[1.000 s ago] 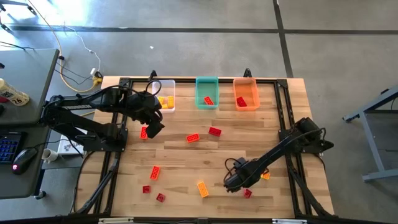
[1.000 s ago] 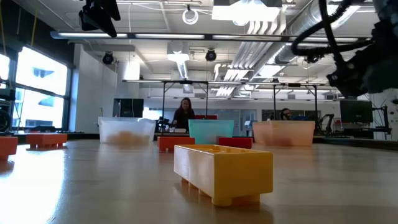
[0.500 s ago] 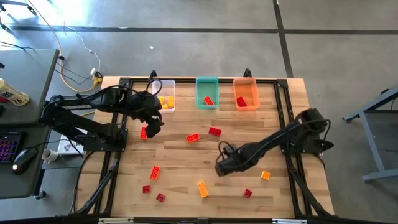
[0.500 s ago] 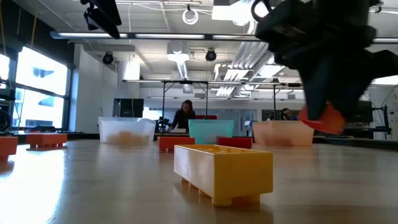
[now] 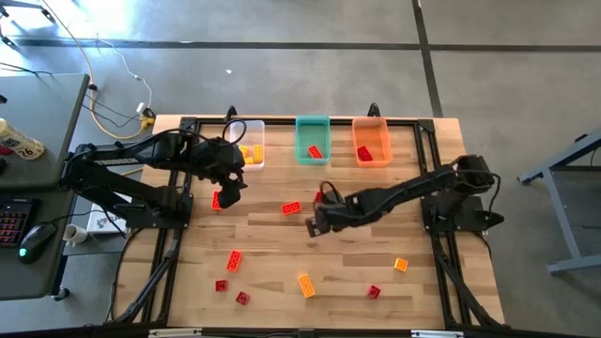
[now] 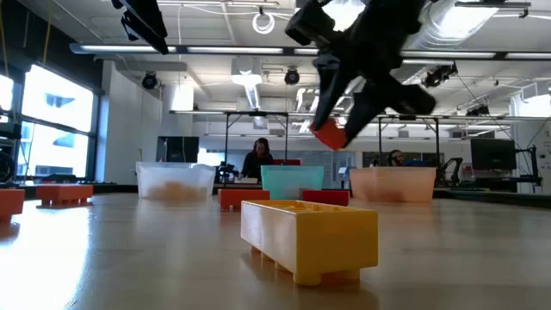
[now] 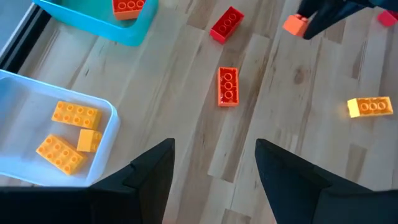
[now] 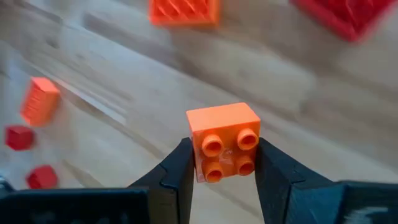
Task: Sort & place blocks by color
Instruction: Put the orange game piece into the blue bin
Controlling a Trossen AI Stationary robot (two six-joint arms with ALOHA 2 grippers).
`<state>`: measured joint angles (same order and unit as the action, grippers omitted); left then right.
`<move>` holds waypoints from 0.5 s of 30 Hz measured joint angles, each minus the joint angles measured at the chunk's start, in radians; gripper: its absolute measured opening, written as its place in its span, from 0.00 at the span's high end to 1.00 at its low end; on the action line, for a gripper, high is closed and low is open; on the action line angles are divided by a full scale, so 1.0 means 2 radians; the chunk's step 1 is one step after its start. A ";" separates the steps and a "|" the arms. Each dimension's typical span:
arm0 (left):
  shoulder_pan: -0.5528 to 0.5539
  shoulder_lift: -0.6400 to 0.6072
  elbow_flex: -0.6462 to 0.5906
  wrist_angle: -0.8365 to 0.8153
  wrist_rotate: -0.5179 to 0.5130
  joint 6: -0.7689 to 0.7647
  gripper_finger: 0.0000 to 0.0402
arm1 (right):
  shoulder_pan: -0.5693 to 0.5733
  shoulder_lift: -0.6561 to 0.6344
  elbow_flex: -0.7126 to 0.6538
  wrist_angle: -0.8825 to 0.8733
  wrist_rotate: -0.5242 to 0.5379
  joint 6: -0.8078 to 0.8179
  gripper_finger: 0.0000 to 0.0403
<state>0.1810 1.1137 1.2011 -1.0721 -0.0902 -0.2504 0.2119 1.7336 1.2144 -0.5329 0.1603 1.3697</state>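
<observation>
Right pincer above mid-table

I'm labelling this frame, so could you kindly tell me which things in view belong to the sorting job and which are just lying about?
Belonging to the job:
- loose blocks on the table
- small orange block held in the right gripper above the table
- clear bin, teal bin, orange bin
- left gripper, jaws open

Just lying about:
- keyboard and mouse on the side desk
- cables on the floor

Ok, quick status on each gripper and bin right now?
right gripper: fingers shut on orange block, lifted above table
left gripper: open, empty, beside clear bin
clear bin: holds yellow blocks
teal bin: one red block
orange bin: one red block
</observation>
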 joint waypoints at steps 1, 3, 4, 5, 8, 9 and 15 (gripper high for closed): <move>0.000 0.000 0.000 0.000 0.000 0.000 0.47 | -0.008 0.000 0.000 0.012 -0.001 -0.013 0.73; 0.000 0.000 0.000 0.000 0.000 0.000 0.47 | -0.025 0.000 0.000 0.030 -0.002 -0.041 0.73; 0.000 0.000 0.000 0.000 0.000 0.000 0.47 | -0.034 0.000 0.000 0.039 -0.004 -0.056 0.73; 0.000 0.000 0.000 0.000 0.000 0.000 0.47 | -0.043 0.000 0.000 0.047 -0.007 -0.069 0.73; 0.000 0.000 0.000 0.000 -0.002 0.000 0.47 | -0.070 0.000 0.000 0.068 -0.019 -0.111 0.73; 0.000 0.000 0.000 0.000 -0.002 -0.001 0.47 | -0.080 0.000 0.000 0.076 -0.025 -0.128 0.73; 0.000 0.000 0.000 0.000 -0.002 -0.011 0.47 | -0.144 0.000 0.000 0.111 -0.058 -0.218 0.73</move>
<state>0.1810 1.1137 1.2011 -1.0727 -0.0940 -0.2717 -0.0763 1.7336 1.2144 -0.3111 0.0446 0.9336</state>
